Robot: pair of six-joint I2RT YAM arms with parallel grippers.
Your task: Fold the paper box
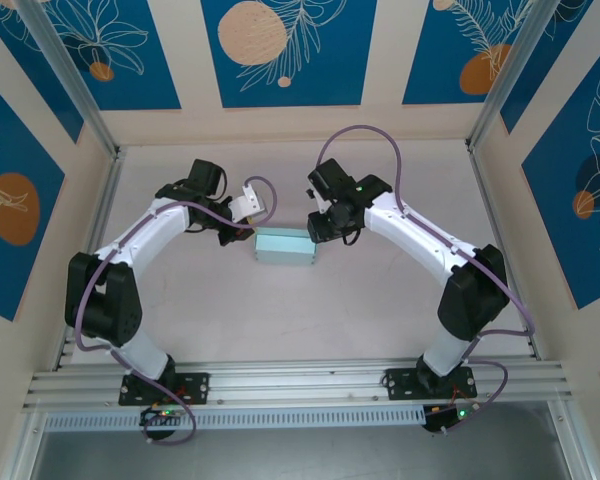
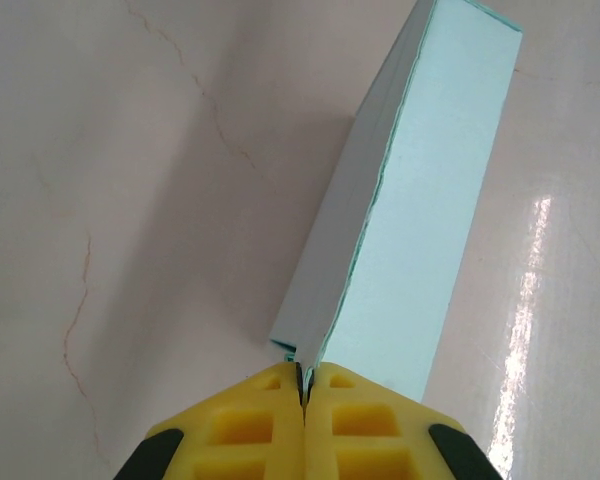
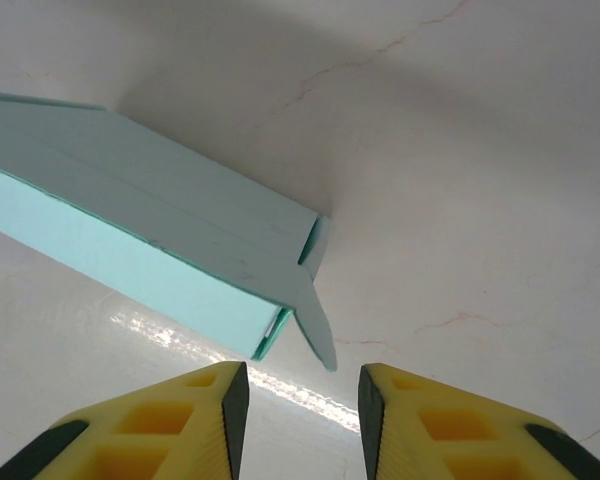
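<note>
Left arm bends in from the left of the paper box (image 1: 285,247), elbow raised. The left gripper (image 2: 302,385) meets the box's left end with fingers pressed together, nipping a thin card edge; how much card is caught is hidden. The box lies mid-table (image 1: 280,320), closed along its length. The right gripper (image 3: 302,400) hangs over its right end, jaws spread and empty, just short of a loose flap (image 3: 315,330).

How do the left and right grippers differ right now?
The left gripper is shut; the right gripper stands open. The left one appears to pinch an end edge of the paper box; the right one hangs short of its loose flap, touching nothing. Both have yellow fingers.
</note>
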